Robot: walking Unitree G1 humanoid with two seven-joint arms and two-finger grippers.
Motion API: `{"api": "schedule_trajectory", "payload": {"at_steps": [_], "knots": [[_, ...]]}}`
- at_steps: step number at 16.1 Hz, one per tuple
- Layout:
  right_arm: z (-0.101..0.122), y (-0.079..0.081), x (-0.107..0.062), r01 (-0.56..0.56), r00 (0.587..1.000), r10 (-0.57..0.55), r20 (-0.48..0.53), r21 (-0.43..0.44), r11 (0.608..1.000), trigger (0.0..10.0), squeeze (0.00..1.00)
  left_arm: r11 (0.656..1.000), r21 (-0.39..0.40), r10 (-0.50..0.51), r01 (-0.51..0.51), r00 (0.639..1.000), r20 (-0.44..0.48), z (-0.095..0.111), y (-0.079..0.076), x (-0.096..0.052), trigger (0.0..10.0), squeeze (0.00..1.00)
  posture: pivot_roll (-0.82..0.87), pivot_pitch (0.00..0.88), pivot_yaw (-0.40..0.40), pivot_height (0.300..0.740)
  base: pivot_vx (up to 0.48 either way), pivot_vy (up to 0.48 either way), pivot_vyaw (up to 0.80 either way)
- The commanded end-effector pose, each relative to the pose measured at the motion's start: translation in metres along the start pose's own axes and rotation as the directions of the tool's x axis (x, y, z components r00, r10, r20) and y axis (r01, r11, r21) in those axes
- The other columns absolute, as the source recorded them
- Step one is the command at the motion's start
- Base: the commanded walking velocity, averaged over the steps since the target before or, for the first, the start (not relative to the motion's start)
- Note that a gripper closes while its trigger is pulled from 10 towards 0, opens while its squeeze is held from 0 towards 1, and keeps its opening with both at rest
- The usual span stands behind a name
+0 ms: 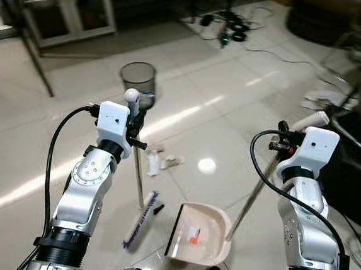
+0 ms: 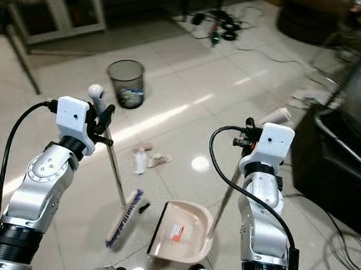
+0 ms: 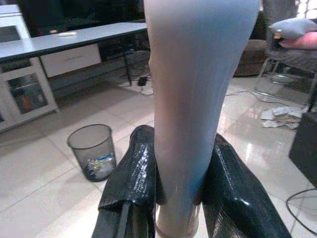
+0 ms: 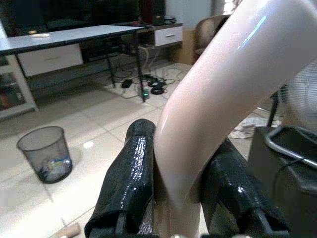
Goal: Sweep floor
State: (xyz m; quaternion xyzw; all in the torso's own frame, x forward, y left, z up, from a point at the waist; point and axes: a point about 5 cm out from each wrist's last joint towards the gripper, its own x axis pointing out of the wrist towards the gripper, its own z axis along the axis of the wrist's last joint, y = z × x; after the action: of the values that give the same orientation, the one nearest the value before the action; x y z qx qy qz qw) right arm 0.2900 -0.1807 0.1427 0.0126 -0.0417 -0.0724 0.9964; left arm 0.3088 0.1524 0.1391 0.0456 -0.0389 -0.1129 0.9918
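Left gripper [image 3: 181,198]: your two black fingers [image 3: 130,183] are closed around the pale handle of the broom [image 1: 139,182], whose brush head [image 1: 140,220] rests on the tiled floor [image 1: 235,83] just left of the dustpan [image 1: 200,234]. Right gripper [image 4: 181,198]: your fingers are clamped on the curved cream grip of the dustpan's long handle [image 1: 255,189], which slants down to the pan; an orange scrap [image 1: 192,235] lies inside it. Beyond the dustpan you see litter [image 1: 159,160] on the tiles, and farther off a mesh wastebasket [image 1: 138,81] holding rubbish.
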Motion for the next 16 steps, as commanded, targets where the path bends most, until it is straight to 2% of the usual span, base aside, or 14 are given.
{"api": "schedule_trajectory", "payload": {"at_steps": [1,4,6,12,13,16], "knots": [[0.0081,0.0023,0.0001,-0.009,0.999,0.009,0.04,0.019,1.0,10.0,0.0,1.0,0.015,0.001,-0.001,1.0,0.028,0.0066,0.002,0.0021,10.0,0.0,0.0,0.119,0.076,0.74,0.319,0.0,0.0],[0.0073,0.0017,-0.0001,-0.01,0.999,0.009,0.037,0.026,1.0,10.0,0.0,1.0,0.019,0.005,-0.005,1.0,0.025,0.0061,0.0026,0.0019,10.0,0.0,0.0,0.12,0.075,0.74,0.319,0.0,0.0],[0.0069,0.0032,0.0002,-0.029,0.999,0.029,0.036,-0.017,0.999,10.0,0.0,1.0,0.024,0.007,-0.008,1.0,0.024,0.006,0.0032,0.0019,10.0,0.0,0.0,0.122,0.075,0.74,0.322,0.0,0.0],[0.0057,0.0053,0.0007,-0.041,0.998,0.042,0.035,-0.033,0.999,10.0,0.0,0.999,0.03,0.011,-0.012,1.0,0.022,0.006,0.0037,0.0018,10.0,0.0,0.0,0.126,0.076,0.74,0.323,0.0,0.76],[0.0052,0.005,0.0005,-0.033,0.999,0.033,0.035,-0.006,0.999,10.0,0.0,0.999,0.031,0.012,-0.013,1.0,0.022,0.006,0.0039,0.0018,10.0,0.0,0.0,0.126,0.075,0.74,0.319,0.0,0.0],[0.0042,0.0051,-0.0007,-0.032,0.999,0.032,0.035,0.004,0.999,10.0,0.0,0.999,0.037,0.015,-0.016,1.0,0.021,0.0058,0.0045,0.0013,10.0,0.0,0.01,0.13,0.075,0.74,0.291,0.0,0.0]]}}
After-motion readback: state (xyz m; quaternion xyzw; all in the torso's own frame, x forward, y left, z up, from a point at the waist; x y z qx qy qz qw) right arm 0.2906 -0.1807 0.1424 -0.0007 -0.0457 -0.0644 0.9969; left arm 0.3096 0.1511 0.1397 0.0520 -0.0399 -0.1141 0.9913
